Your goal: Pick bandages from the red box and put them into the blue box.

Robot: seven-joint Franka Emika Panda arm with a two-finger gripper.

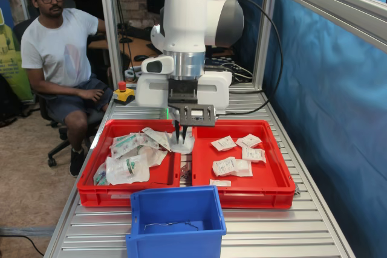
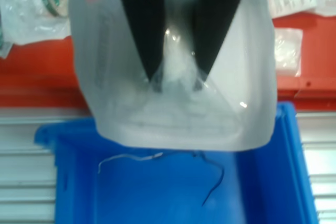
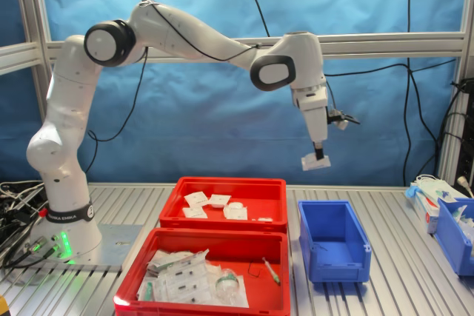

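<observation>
Blue box (image 1: 176, 220) sits lower centre of the first exterior view, nearest the camera. It holds only a thin wire-like scrap (image 1: 171, 226); no bandages in it yet. In the wrist view the same bin (image 2: 173, 182) fills the lower frame under the load.

Gripper (image 2: 176, 82) has its jaws closed on one sachet (image 2: 176, 103), pinched near its middle, hanging flat and translucent. In the second exterior view the sachet (image 3: 315, 161) hangs high in mid-air, right of centre, above and a little behind the blue box (image 3: 333, 240), well clear of its rim. In the first exterior view the fingers show at centre frame, over the gap between the trays; the held piece is hard to separate from the packs behind it there.

Behind the bin, two red trays. The red box (image 1: 277, 180) at right of the first exterior view keeps five or six bandages (image 1: 233, 166) scattered loose. The other tray (image 1: 92, 185), at left, holds larger green-printed packs (image 1: 128, 168).

Far upper left, a seated man (image 1: 59, 52).

Judgement: first transfer under way, pick done, release left, then the remaining bandages.
</observation>
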